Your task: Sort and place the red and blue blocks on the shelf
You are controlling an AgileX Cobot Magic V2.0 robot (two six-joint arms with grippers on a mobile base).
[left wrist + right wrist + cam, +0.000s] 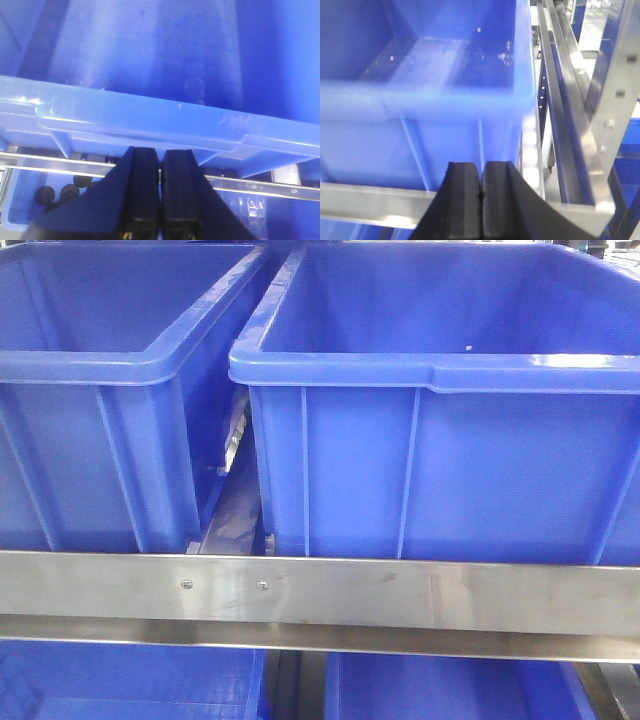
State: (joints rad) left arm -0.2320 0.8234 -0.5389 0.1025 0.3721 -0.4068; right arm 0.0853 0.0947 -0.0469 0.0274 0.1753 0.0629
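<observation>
Left gripper (160, 200) clenched, empty, below bin (150, 120) rim. Right gripper (481, 200) clenched, empty; shelf (360, 197) rail just ahead.

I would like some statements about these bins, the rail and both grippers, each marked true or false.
1. Two blue bins stand side by side above the steel rail. True: the left bin and the right bin.
2. A red block lies in the right bin. False: no block shows in the part of it that is visible.
3. The left gripper is shut with nothing between its fingers. True.
4. The right gripper is wide open. False: its fingers are together, with nothing between them.
5. The two bins touch each other along their sides. False: a gap shows between them.
</observation>
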